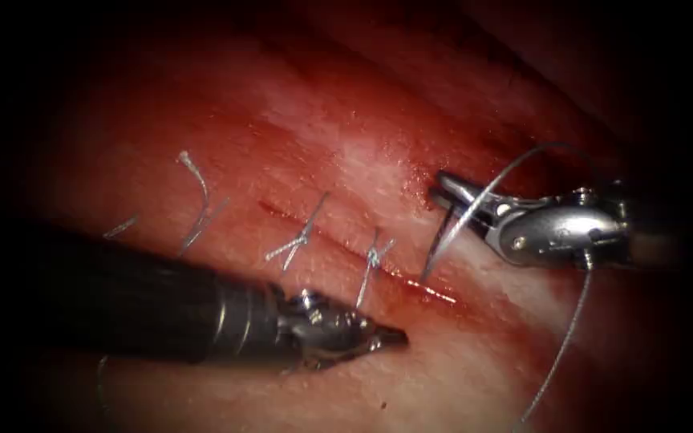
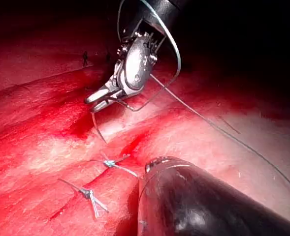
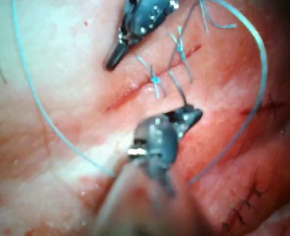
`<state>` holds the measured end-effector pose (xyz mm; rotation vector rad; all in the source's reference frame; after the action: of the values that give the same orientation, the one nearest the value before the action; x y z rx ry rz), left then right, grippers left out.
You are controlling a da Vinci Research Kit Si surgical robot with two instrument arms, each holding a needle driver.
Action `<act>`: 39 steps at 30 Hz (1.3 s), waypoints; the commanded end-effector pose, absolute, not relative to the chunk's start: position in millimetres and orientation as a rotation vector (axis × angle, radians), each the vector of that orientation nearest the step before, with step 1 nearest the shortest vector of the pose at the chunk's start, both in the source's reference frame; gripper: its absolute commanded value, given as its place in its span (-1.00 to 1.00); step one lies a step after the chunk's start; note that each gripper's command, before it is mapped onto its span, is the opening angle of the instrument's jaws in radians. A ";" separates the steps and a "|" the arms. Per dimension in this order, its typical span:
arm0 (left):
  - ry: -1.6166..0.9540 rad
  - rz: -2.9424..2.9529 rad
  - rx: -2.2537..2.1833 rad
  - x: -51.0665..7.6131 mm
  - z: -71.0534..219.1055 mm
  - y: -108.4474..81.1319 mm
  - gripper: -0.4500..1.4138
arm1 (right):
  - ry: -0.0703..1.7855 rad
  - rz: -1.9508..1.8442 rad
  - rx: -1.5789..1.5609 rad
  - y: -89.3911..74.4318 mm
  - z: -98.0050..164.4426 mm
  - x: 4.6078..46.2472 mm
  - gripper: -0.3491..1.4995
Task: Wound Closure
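The right arm's silver wristed tool (image 1: pixel 451 188) has its fingers clenched on the thin curved steel needle (image 1: pixel 443 232), grasping it near the thread end of its curve. From there the needle arcs down to the right end of the cut, its point touching or just at the tissue beside the red slit; whether the tip has entered cannot be told. In the left wrist view the same tool (image 2: pixel 98 101) holds the needle (image 2: pixel 98 125) hanging down toward the wet surface.

The left arm's dark-shafted tool (image 1: pixel 391 337) lies low on the near side of the cut with its fingers pressed together and grasping nothing, their tip just short of the slit.

The fine grey-blue thread (image 1: pixel 559 345) loops over the right tool's wrist and trails away in a long sweep across the tissue; in the right wrist view it (image 3: pixel 36 98) runs in wide arcs around both tools.

Along the narrow dark-red cut (image 1: pixel 338 240) sit tied stitches (image 1: pixel 294 244) with short cut thread ends (image 1: pixel 194 172) standing off to both sides.

The glistening pink-and-red pork tissue (image 1: pixel 346 128) is slick with red fluid (image 1: pixel 411 172), paler toward the near right edge. The surroundings fall off into darkness.
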<state>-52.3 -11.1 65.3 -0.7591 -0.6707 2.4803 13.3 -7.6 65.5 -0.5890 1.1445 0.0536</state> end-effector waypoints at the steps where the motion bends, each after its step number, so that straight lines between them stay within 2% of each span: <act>1: -0.672 2.480 -0.760 -52.7 65.8 -11.5 -0.48 | 1.147 0.052 -0.589 -7.9 66.2 13.9 -1.00; 12: -0.660 2.460 -0.772 -53.0 65.3 -9.8 -0.37 | 1.147 0.040 -0.584 -8.6 66.7 14.1 -1.00; 16: -0.644 2.464 -0.771 -53.7 66.0 -8.7 -0.55 | 1.147 0.039 -0.584 -8.7 66.8 14.1 -1.00; 20: -0.629 2.466 -0.765 -54.5 67.9 -8.4 -0.60 | 1.146 0.036 -0.584 -8.8 66.9 14.2 -1.00; 39: -0.636 2.493 -0.774 -53.1 71.2 -9.4 -0.59 | 1.181 0.093 -0.505 -10.7 68.7 15.4 -1.00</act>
<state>-52.5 -9.1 70.7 -0.7744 -0.6339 2.4940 14.8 -10.4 68.1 -0.5001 1.1792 0.0995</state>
